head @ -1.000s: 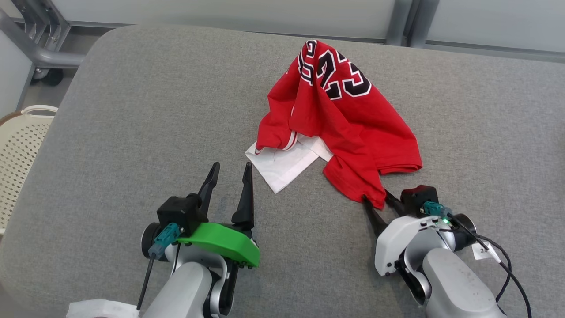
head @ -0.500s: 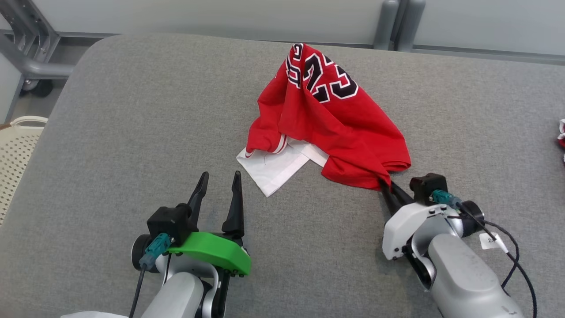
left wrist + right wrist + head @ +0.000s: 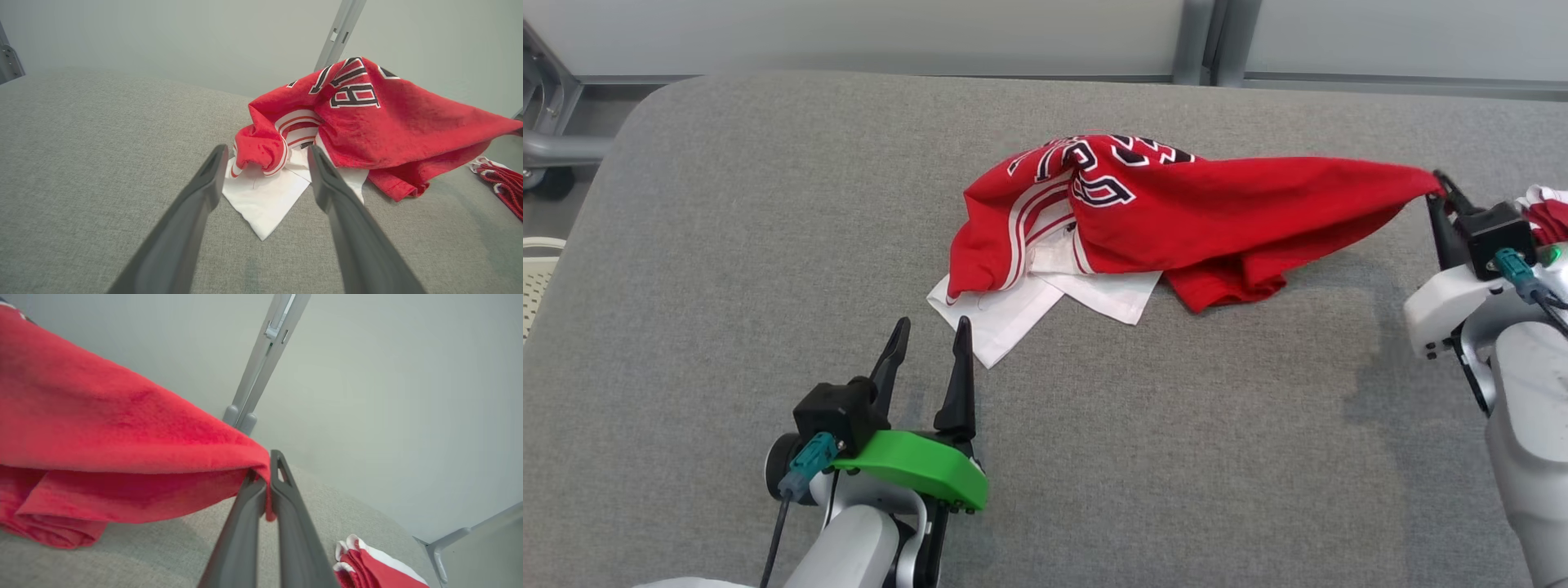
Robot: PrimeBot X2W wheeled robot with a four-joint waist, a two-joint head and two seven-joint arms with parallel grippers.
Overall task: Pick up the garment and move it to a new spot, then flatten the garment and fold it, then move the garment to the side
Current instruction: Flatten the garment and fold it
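The garment [image 3: 1176, 212], a red jersey with black-and-white lettering, lay near the middle of the grey table [image 3: 768, 204], with one corner lifted out toward the robot's right. The right gripper [image 3: 1439, 186] held that corner, its fingers pressed together on the red cloth with almost no gap in the right wrist view. From there the cloth ran taut down to the heap. The long axis therefore ran across the table, from the lifted right corner to the bunched left end, where a striped sleeve and a white corner [image 3: 1001, 318] rested on the table. The left gripper [image 3: 929, 339] sat low over the table, jaws parted at a moderate width with nothing between them. Its fingers pointed away from the robot, and the white corner lay just beyond the tips and slightly to their right, near but apart. By my reading the garment was being moved and was not yet flattened. The left arm was plainly nearer the free end, so a second grasp there would call for a short reach forward. Another cloth [image 3: 1547, 216], red and white, lay just behind the right gripper, and dragging further that way might foul it.
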